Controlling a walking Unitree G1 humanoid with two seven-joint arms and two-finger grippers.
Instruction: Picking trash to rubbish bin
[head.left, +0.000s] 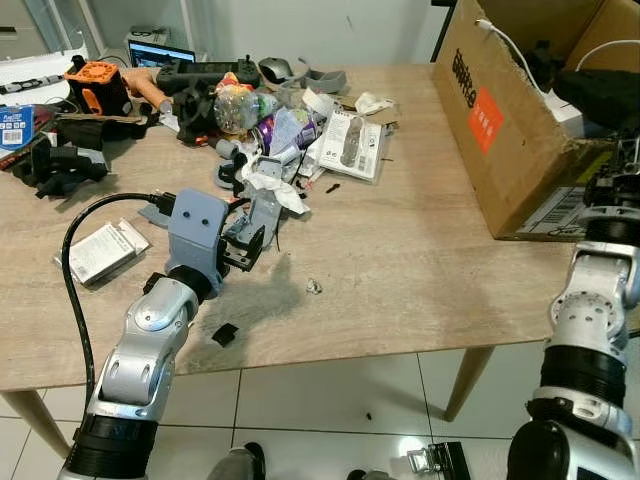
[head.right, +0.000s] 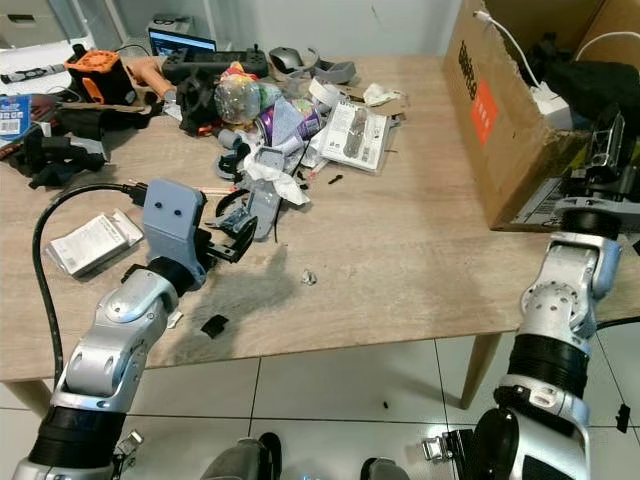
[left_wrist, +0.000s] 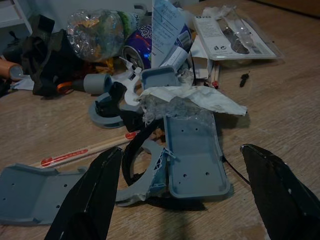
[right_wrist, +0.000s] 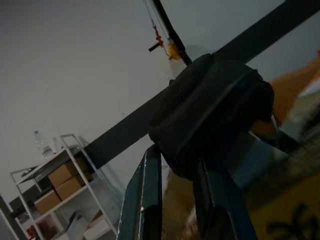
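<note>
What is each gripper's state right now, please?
Left gripper: open, fingers apart before the grey plastic tray-shaped part on the wooden table.
Right gripper: shut on a black rounded lump.

- The table (head.left: 420, 260) is of light wood with a fine grain and a matt finish.
- The box (head.left: 505, 140) is of brown cardboard, rough and matt, with an orange label.
- The left arm (head.left: 150, 340) has silver metal shells, smooth and slightly glossy; its cable (head.left: 72, 290) is matt black rubber.
- The grey tray (left_wrist: 195, 155) is of matt plastic, and the crumpled tissue (left_wrist: 200, 97) at its 12 o'clock end is of soft white paper.
- The bottle (left_wrist: 95, 32) is of clear, crushed, glossy plastic.
- The can (left_wrist: 142, 47) is of shiny metal.
- The blister pack (left_wrist: 235, 35) is of glossy clear plastic over white card.
- The left gripper (left_wrist: 185, 195) has matt black fingers.
- The floor (head.left: 330, 400) is of glossy white tiles.
</note>
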